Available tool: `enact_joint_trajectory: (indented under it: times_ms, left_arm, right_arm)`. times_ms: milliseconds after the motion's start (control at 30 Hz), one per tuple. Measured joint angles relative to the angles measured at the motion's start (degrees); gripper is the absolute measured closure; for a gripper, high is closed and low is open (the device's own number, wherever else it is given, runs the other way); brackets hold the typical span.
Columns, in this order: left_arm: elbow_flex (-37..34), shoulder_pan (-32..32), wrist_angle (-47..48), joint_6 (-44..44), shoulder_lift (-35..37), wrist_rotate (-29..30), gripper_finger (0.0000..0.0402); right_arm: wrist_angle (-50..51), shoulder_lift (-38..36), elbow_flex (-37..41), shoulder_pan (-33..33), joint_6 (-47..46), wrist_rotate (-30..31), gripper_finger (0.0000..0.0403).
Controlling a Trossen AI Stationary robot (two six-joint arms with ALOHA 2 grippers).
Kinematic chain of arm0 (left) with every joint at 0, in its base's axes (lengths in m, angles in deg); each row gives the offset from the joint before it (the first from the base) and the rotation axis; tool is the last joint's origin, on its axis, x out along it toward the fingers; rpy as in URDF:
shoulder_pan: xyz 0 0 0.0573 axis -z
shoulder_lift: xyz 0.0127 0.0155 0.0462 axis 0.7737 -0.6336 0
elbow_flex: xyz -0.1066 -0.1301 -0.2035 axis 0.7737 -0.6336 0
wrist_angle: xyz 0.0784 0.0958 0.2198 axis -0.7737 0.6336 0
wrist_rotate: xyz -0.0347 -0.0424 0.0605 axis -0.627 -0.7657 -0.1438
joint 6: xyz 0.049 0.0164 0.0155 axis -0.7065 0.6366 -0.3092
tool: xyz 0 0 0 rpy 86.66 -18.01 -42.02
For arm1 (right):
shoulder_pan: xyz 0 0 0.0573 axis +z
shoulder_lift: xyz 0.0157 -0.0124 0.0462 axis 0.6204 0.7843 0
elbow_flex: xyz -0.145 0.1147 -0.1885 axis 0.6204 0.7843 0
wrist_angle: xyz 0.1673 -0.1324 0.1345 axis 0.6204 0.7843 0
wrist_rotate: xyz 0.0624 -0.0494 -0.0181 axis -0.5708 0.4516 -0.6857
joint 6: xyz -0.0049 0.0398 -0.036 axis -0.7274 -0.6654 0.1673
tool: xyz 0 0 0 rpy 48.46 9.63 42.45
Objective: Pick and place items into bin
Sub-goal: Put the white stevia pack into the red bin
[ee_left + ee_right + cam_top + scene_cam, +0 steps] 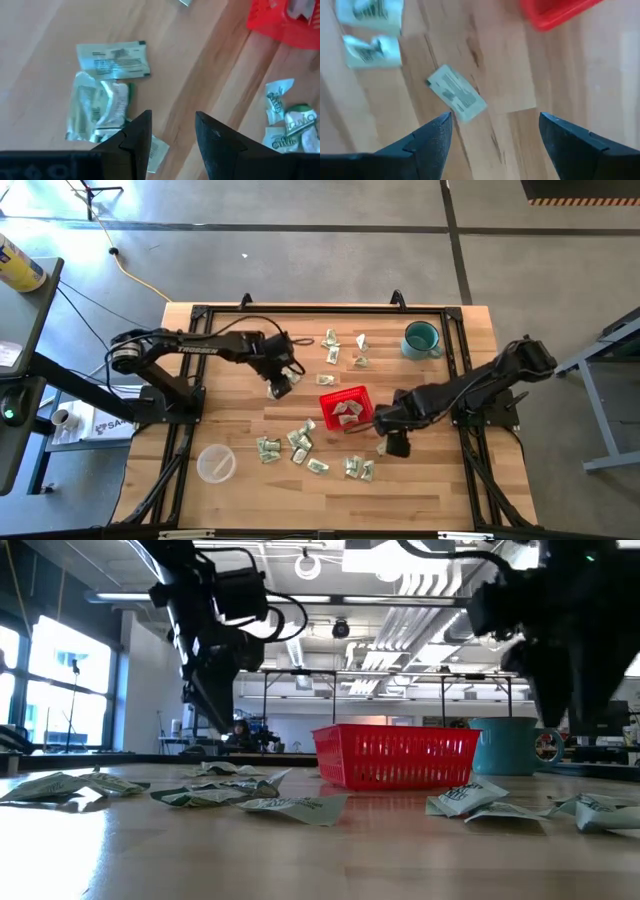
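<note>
On the counter, the red basket holds a couple of packets; most lie scattered around. Right end effector gapes empty just beside the basket; left end effector half-open, empty.

Scattered packets crowd the tabletop in front of the red basket; bare wood stays open along the near edge. A teal mug and a clear cup occupy opposite corners.
</note>
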Motion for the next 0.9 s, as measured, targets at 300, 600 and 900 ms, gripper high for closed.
enact_joint_trajectory:
  times_ms: [300,600,900]
  left_arm:
    - [0.0,5.47,-0.24,3.54,0.0,4.97,0.0218]
    - [0.0,5.68,-0.07,6.47,0.0,5.14,0.0218]
    - [0.0,5.69,-0.12,9.32,0.0,4.64,0.0218]
  right_arm:
    - [-19.99,0.02,10.75,4.73,3.41,-1.05,0.0114]
    - [-24.87,0.02,14.65,6.26,9.34,6.31,0.0114]
    - [-26.2,0.04,15.38,6.26,8.3,5.02,0.0114]
